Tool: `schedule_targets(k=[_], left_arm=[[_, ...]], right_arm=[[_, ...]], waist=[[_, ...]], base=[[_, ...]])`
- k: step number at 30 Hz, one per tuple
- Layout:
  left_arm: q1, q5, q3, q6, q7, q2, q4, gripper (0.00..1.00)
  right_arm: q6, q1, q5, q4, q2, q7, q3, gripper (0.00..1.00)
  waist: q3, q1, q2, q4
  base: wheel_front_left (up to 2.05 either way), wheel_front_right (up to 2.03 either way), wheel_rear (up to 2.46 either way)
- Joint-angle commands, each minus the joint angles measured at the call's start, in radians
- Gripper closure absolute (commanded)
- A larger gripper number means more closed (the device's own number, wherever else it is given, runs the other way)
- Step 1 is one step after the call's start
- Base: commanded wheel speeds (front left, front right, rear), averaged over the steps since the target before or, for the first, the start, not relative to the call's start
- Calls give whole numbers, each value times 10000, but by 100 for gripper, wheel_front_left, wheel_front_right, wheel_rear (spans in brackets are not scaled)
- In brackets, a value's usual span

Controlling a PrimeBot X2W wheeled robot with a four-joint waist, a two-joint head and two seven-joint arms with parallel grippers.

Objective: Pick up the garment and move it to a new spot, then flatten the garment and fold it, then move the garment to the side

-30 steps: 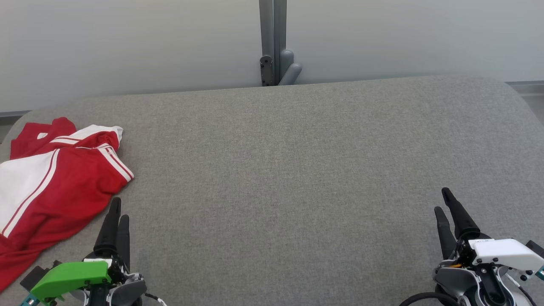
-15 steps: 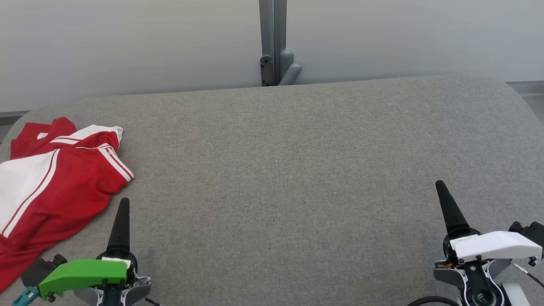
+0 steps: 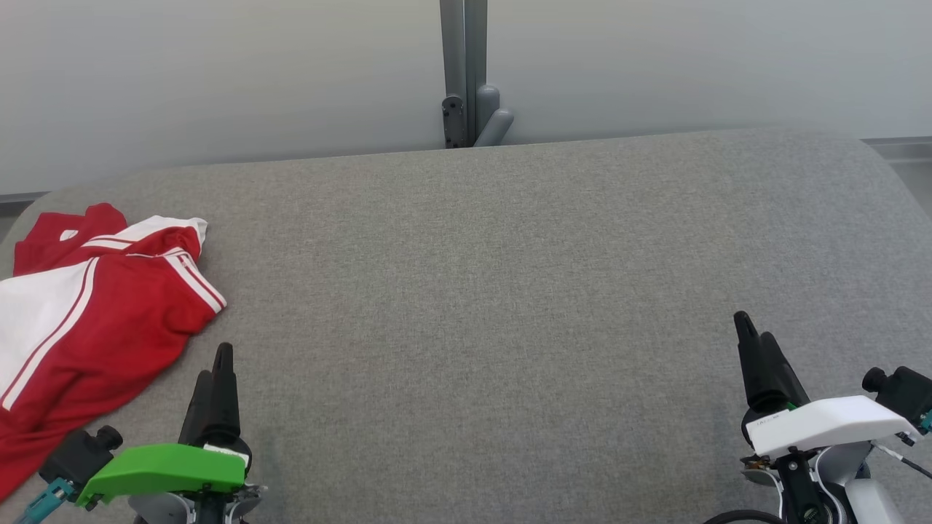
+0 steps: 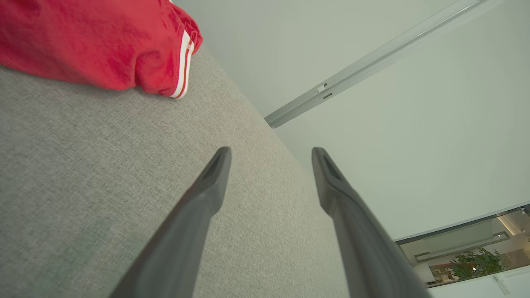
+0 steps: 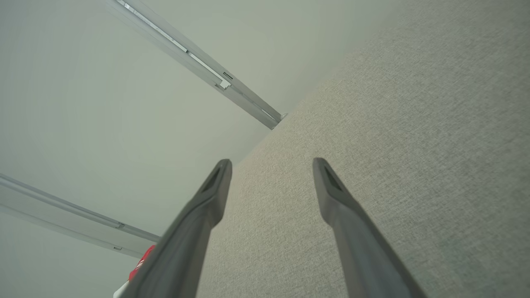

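One garment (image 3: 95,313), seemingly crumpled, is laid at the surface's (image 3: 480,291) left edge; two grippers, left gripper (image 3: 216,360) and right gripper (image 3: 753,327), are pointed forward, jaws released.

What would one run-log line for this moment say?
stage: before pickup | garment: crumpled, left end of grey surface, untouched | left gripper: open, empty, near garment, apart | right gripper: open, empty, far right

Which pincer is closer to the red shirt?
The left pincer, green-topped, just beside the red shirt; the white-topped right pincer is far across.
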Motion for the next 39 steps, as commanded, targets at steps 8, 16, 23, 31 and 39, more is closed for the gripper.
schedule_targets(k=[8,16,23,31,39], left_arm=[[92,1608,-120,-83,-381,132,-200,0],[174,2549,-201,-93,-616,176,-240,0],[240,3408,-353,-98,-829,307,-256,0],[278,4324,-458,-99,-1064,431,-316,0],[374,5140,-512,-92,-1268,499,-323,0]], right_arm=[[6,21,-1666,-249,-152,-388,149,0],[6,65,-2717,-335,-197,-618,229,0],[6,114,-3698,-420,-218,-840,258,0],[7,151,-4702,-490,-196,-1064,255,0],[7,135,-5639,-571,-185,-1286,254,0]], waist=[[-4,0,38,-32],[-7,0,45,-63],[-4,0,51,-99],[27,0,59,-148],[44,0,66,-199]], base=[[0,0,0],[0,0,0],[0,0,0],[0,0,0],[0,0,0]])
